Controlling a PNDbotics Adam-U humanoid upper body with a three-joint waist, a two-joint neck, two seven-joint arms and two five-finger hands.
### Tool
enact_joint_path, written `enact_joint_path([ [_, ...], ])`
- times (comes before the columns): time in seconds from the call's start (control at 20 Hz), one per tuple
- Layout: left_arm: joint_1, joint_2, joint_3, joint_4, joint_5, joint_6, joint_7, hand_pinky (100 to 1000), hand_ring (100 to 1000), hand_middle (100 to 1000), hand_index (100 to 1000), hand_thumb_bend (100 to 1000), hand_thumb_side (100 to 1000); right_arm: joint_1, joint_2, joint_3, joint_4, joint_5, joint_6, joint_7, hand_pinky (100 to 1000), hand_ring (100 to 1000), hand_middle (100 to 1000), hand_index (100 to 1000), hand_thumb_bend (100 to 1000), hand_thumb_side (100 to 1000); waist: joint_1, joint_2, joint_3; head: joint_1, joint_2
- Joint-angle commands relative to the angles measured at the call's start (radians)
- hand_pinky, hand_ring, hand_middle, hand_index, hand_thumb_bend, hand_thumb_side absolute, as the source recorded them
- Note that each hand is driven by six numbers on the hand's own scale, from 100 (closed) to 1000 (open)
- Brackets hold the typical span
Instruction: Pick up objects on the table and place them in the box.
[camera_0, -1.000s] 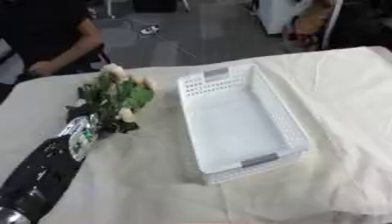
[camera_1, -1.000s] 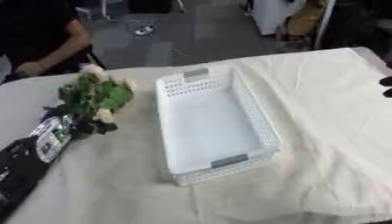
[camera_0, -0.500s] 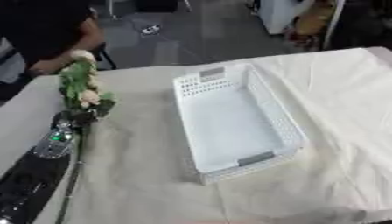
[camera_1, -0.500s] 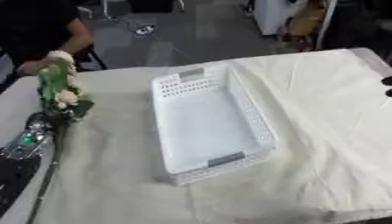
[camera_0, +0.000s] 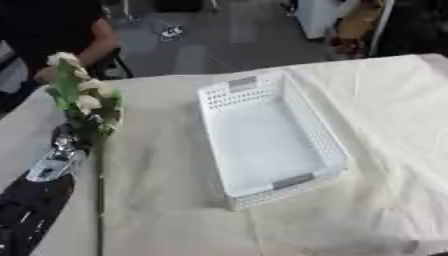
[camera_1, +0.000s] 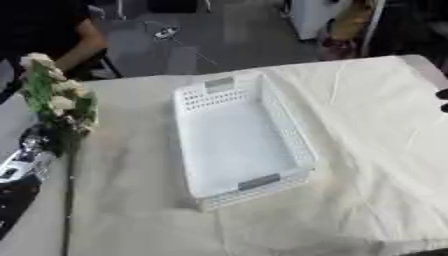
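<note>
One bunch of artificial flowers, cream blooms on green leaves, stands raised at the far left of the table, and we record it as held by our left hand. The hand's dark fingers close around the lower part of the bunch, just under the leaves, with a long thin stem hanging straight down from that grip past the forearm. The left forearm, black with silver fittings, runs from the lower left corner up to the hand. Right of the flowers and well apart from them, we find a white perforated box lying on the cream cloth, long axis running away from us, a grey handle plate at each short end. We see nothing inside it. At the right edge of the right eye view, a small dark piece of our right hand shows; we cannot tell how its fingers stand.
</note>
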Motion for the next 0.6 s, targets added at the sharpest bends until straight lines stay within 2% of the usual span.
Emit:
enact_joint_path([
  [0.05,-0.036,0.102,-0.021,-0.053,-0.042,0.046,-0.025,100,100,100,186,100,409,-0.008,-0.019,-0.006,-0.016,0.0,0.0,0.0,708,770,840,943,100,467,0.001,-0.009,-0.002,0.005,-0.001],
  [0.3,-0.11,0.187,-0.046,-0.078,-0.136,0.126,-0.092,100,100,100,186,100,423,-0.007,-0.023,-0.003,-0.016,0.0,0.001,0.003,708,770,840,943,100,467,0.006,-0.015,-0.005,0.004,-0.001],
  [0.6,-0.196,0.194,-0.041,-0.12,-0.175,0.135,-0.126,100,100,100,186,100,451,-0.007,-0.023,-0.002,-0.016,-0.001,0.002,0.005,708,770,840,944,100,467,0.008,-0.017,-0.006,0.003,-0.001],
])
